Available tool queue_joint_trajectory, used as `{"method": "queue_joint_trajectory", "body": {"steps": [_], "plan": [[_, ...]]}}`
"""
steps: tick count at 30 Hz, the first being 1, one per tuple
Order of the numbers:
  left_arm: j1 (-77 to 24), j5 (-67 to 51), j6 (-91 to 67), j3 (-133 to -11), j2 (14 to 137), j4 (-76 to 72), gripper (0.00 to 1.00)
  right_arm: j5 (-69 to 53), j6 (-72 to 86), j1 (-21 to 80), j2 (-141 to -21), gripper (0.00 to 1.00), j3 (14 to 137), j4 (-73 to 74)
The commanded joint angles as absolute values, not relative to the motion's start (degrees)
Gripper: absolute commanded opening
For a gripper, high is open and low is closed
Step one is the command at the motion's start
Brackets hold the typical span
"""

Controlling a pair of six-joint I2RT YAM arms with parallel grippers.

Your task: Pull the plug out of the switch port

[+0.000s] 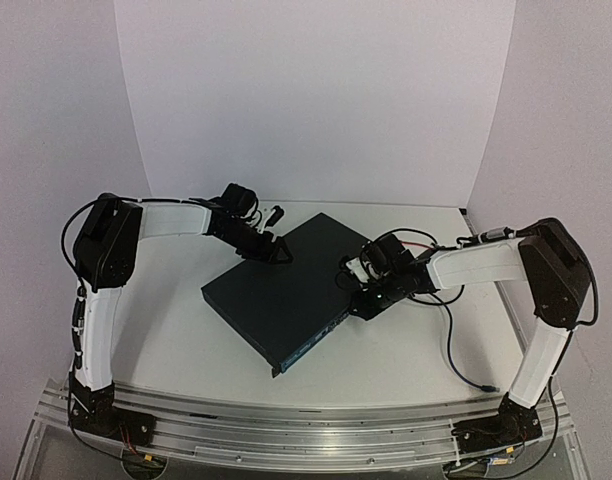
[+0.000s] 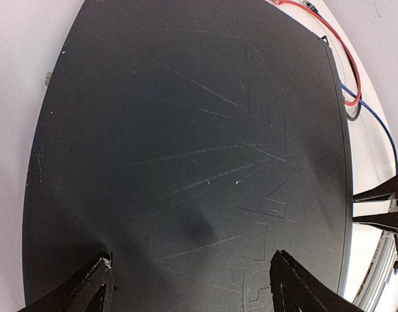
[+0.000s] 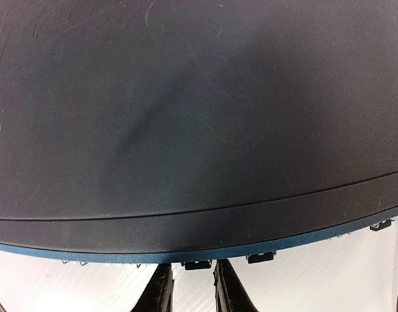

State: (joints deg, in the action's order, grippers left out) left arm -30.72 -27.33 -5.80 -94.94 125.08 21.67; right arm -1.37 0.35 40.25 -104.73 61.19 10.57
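The switch point(image 1: 286, 290), a flat dark box, lies at an angle mid-table and fills both wrist views point(image 2: 186, 149) point(image 3: 186, 117). My left gripper point(image 1: 273, 250) is open, its fingertips point(image 2: 98, 286) spread wide on the switch's top near the far corner. My right gripper point(image 1: 358, 300) is at the switch's port face, and its fingers point(image 3: 161, 291) stand a narrow gap apart with white table showing between them. A small dark piece point(image 3: 198, 265) juts from the blue-edged face between the tips. Similar pieces point(image 3: 260, 258) point(image 3: 380, 225) show further right. I cannot tell which is the plug.
A blue cable point(image 1: 449, 340) runs over the table under the right arm to a loose end point(image 1: 483, 385) near the front right; it also shows in the left wrist view point(image 2: 376, 123). A red cable point(image 2: 345, 58) lies beyond the switch's far side. White walls enclose the table.
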Motion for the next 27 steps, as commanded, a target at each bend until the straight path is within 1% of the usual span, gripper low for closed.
{"method": "queue_joint_trajectory", "body": {"steps": [1, 11, 27], "plan": [[-31.4, -27.2, -5.3, -96.8, 127.4, 25.6, 0.82, -1.9, -2.3, 40.4, -105.4, 0.2, 62.4, 9.9], [-31.6, -26.9, -5.3, -96.9, 127.4, 25.8, 0.82, 0.0, -4.0, 40.6, -106.0, 0.18, 62.8, 9.5], [-31.6, -26.8, -5.2, -96.9, 127.9, 25.8, 0.82, 5.5, -4.3, 42.2, -105.9, 0.13, 62.9, 5.3]]}}
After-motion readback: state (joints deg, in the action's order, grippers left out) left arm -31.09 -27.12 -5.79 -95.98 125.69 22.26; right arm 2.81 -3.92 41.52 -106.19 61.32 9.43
